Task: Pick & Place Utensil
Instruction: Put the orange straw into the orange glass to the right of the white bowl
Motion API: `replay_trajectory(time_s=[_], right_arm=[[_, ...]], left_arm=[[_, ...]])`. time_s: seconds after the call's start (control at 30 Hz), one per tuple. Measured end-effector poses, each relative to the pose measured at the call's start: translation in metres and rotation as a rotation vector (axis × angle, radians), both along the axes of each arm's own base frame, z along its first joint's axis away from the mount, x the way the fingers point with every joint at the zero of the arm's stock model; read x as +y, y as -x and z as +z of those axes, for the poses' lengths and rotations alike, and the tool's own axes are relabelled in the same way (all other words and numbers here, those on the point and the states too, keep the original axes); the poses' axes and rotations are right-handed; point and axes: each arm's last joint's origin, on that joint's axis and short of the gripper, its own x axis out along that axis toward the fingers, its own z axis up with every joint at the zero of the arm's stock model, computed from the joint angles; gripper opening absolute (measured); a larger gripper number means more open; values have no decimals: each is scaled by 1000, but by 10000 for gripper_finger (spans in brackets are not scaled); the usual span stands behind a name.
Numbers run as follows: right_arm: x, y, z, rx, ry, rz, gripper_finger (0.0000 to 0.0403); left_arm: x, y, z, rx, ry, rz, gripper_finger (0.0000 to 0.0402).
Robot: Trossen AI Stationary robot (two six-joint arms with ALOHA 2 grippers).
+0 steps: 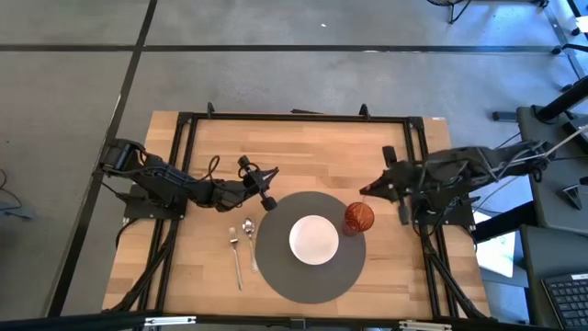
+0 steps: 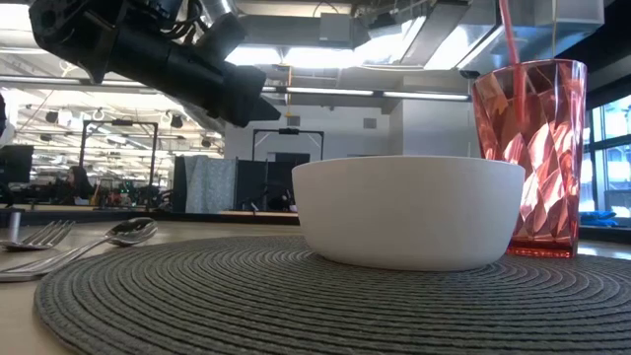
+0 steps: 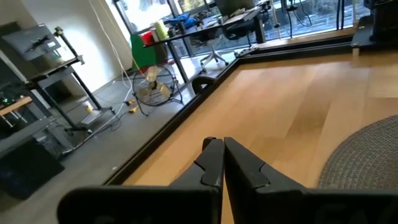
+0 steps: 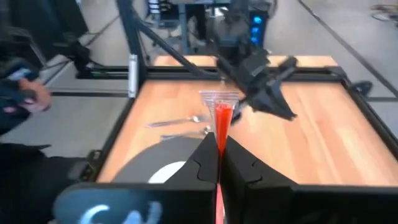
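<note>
The left gripper (image 1: 267,175) hung above bare wood with its jaws pressed together on nothing, just beyond the edge of the round grey woven placemat (image 1: 276,262). The silver metal fork (image 1: 235,254) and silver metal spoon (image 1: 249,235) lay side by side on the light wooden table (image 1: 202,276), below and behind those jaws, the spoon's bowl close to the mat's rim. The right gripper (image 1: 365,191) had its jaws shut well above the rim of the red faceted plastic tumbler (image 1: 358,217), which stood upright on the mat directly under them. Just beside the tumbler, in the mat's middle, sat the white round ceramic bowl (image 1: 313,239).
</note>
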Motion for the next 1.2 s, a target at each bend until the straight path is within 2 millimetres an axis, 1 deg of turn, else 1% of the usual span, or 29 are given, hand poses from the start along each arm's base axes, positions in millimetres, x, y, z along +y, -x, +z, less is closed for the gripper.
replay_trajectory(time_s=[0.1, 0.23, 0.43, 0.63, 0.7, 0.8, 1.03, 1.1, 1.2], right_arm=[[2, -5, -16, 33, 2, 0, 2], [3, -8, -31, 63, -28, -11, 2], [6, -17, -71, 115, -50, -23, 3], [6, -18, -88, 135, -59, -25, 5], [6, -18, -88, 143, -71, -29, 12], [7, -17, -88, 150, -113, -22, 41], [5, -11, -82, 121, -134, -2, 155], [3, -5, -75, 92, -121, 8, 182], [-1, 10, -52, 21, -116, 23, 212]], left_arm=[[0, 0, 0, 0, 0, 0, 2], [0, 0, 0, 2, -1, -1, 2], [0, 0, 0, 1, -2, -1, 8], [0, 0, 0, 0, -1, -1, 4], [-1, 0, 0, 1, 0, -9, 2], [-1, -1, 0, 1, 5, -31, 2], [-1, -1, 0, -9, 19, -35, 8], [-1, -1, 0, -10, 20, -36, 7], [-1, -1, 0, -12, 23, -34, 4]])
